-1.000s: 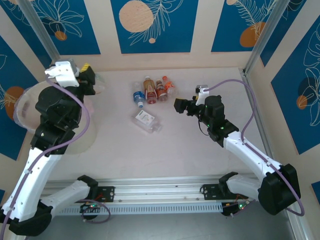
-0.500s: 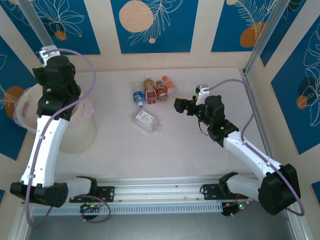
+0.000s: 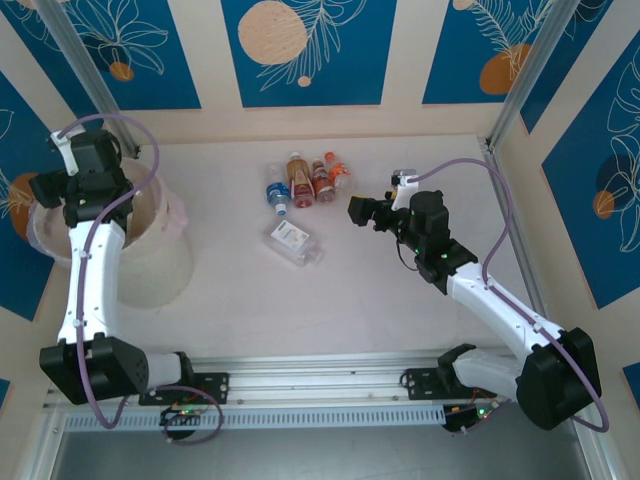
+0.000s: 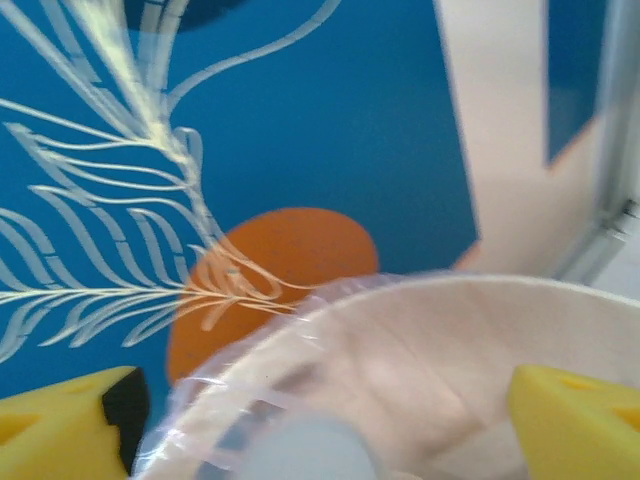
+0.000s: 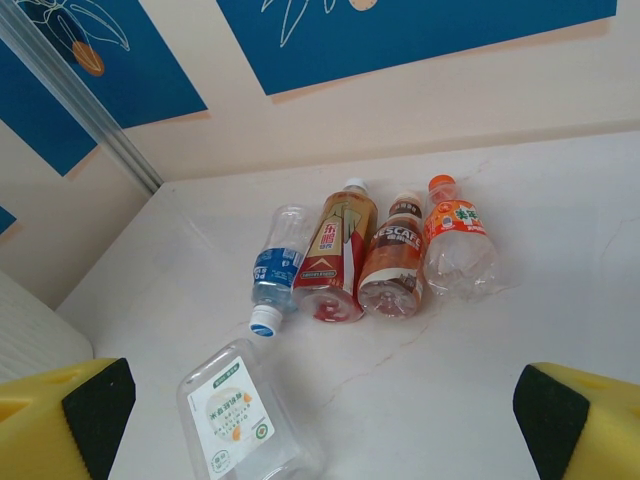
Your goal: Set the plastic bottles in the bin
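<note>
I have the left gripper (image 4: 320,405) over the mouth of the bin (image 3: 160,265), the spot where a release would drop straight in. Its yellow foam pads stand wide apart with nothing clamped between them. A pale round blur sits low in the left wrist view, and I cannot tell what it is. The bin is a smooth cream bucket, far wider than any bottle, with a thin crinkled clear liner (image 4: 300,310) folded over its rim, so aim matters little there. The right gripper (image 5: 320,400) hangs well above the table (image 5: 540,300), jaws spread and holding nothing, facing the remaining bottles, which looks to me like the set-up for the next pick. Four of them lie on their sides touching in a row near the back wall: a blue-labelled water bottle (image 5: 277,268), a red-and-gold bottle (image 5: 333,250), a brown Nescafe bottle (image 5: 393,257) and an orange-capped bottle (image 5: 455,240). All are round, thin clear plastic and likely to roll or crumple under a hard squeeze. Nearer the gripper lies a flat, square-shouldered clear bottle (image 5: 240,420) with a white-and-green label. It rests on its broad face, so it should stay put, though I judge its low profile harder to get the fingers around.
</note>
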